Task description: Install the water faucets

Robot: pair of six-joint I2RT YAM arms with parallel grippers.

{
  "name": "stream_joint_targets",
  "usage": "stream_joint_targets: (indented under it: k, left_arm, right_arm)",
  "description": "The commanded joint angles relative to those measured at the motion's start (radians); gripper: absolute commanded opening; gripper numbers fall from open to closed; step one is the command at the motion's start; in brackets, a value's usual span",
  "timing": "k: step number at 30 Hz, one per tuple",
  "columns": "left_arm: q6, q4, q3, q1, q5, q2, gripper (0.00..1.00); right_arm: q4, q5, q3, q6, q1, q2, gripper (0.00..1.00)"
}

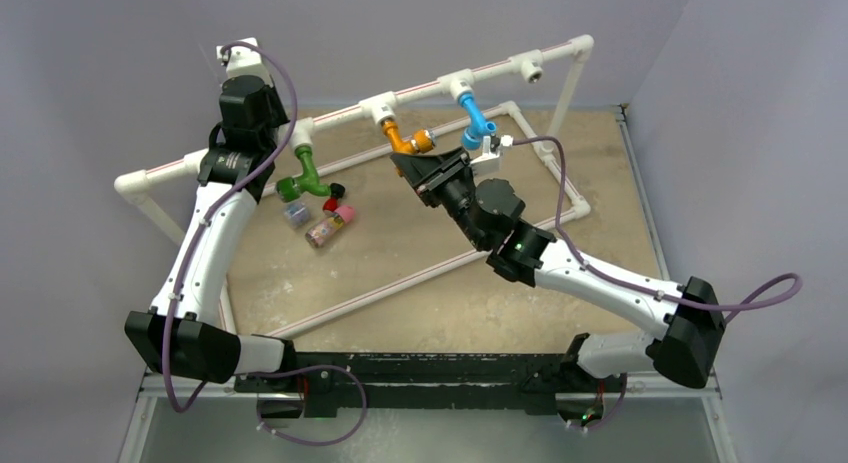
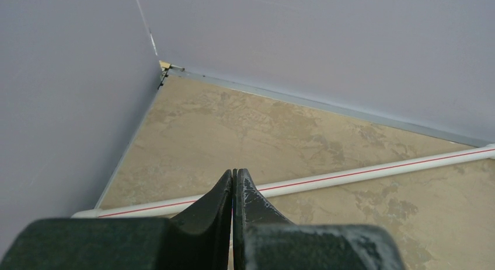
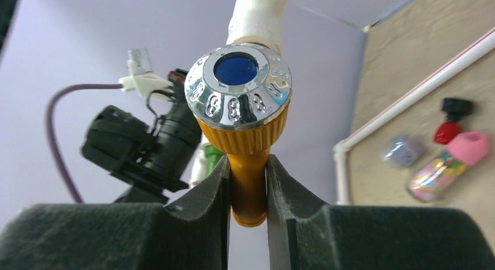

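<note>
Both right fingers (image 3: 213,194) pinch the orange faucet (image 3: 245,139) by its stem, below the chrome cap (image 3: 238,89). Its long axis runs straight up the wrist frame from our grip toward the white tee socket (image 3: 257,13); whether it is fully seated we cannot quite tell. Our left fingers (image 2: 219,200) are pressed together, empty, over the bench (image 2: 262,130), at the top view's upper left.

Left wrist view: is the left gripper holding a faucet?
No, the left gripper is shut, its jaws pressed together with nothing between them.
</note>
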Motion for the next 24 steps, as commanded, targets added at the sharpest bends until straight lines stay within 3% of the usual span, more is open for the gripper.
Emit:
stream_joint_targets:
  k: [1,6,11,17,24]
  left_arm:
    - [0.014,-0.187,-0.018,-0.064,0.175,-0.054,0.00]
    - [0.015,-0.189,-0.014,-0.065,0.174,-0.051,0.00]
    - [0.016,-0.189,-0.014,-0.067,0.173,-0.049,0.00]
    - [0.016,-0.187,-0.014,-0.067,0.173,-0.048,0.00]
    - [0.016,-0.187,-0.014,-0.068,0.172,-0.047,0.00]
  right_arm:
    - [0.298,-0.068,-0.034,0.311,-0.071,0.047,0.00]
    - [0.364,-0.120,-0.052,0.413,-0.074,0.080,0.02]
    - [0.359,-0.116,-0.046,0.391,-0.075,0.075,0.20]
    - [0.289,-0.069,-0.045,0.325,-0.081,0.043,0.52]
    - [0.265,-0.061,-0.056,0.271,-0.088,0.018,0.61]
